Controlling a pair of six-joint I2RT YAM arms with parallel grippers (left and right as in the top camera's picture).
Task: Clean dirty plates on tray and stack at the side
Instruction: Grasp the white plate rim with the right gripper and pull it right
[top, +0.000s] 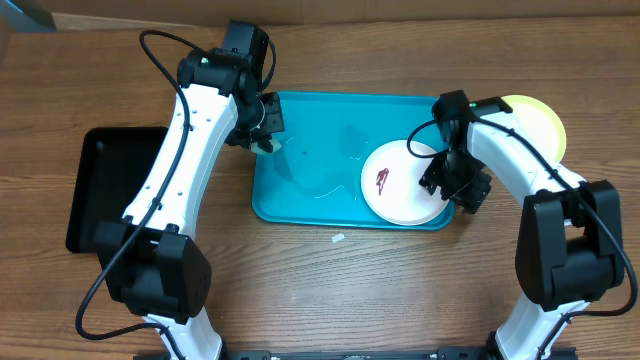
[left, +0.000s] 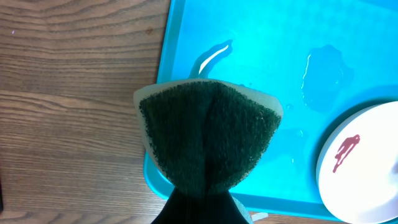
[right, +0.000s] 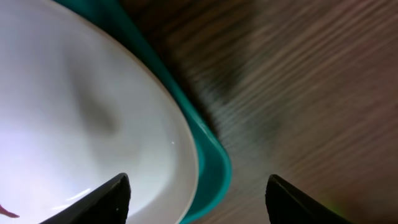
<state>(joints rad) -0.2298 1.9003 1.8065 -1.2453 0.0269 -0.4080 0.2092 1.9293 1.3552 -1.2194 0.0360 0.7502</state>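
Left tool (top: 266, 135) is clenched on the green scouring sponge (left: 208, 137) and hangs over the left end of the large turquoise plastic tray (top: 310, 120). Right tool (right: 199, 198) is released, straddling both the tray lip and the rim of the round white plastic plate (top: 400, 190) at the tray's right end. Shift inward and pinch the plate rim only. Then press the sponge flat on the reddish smear (top: 382, 180).

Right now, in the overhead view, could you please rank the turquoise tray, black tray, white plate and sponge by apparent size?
1. turquoise tray
2. black tray, though partly hidden by the left arm
3. white plate
4. sponge, clearly smallest
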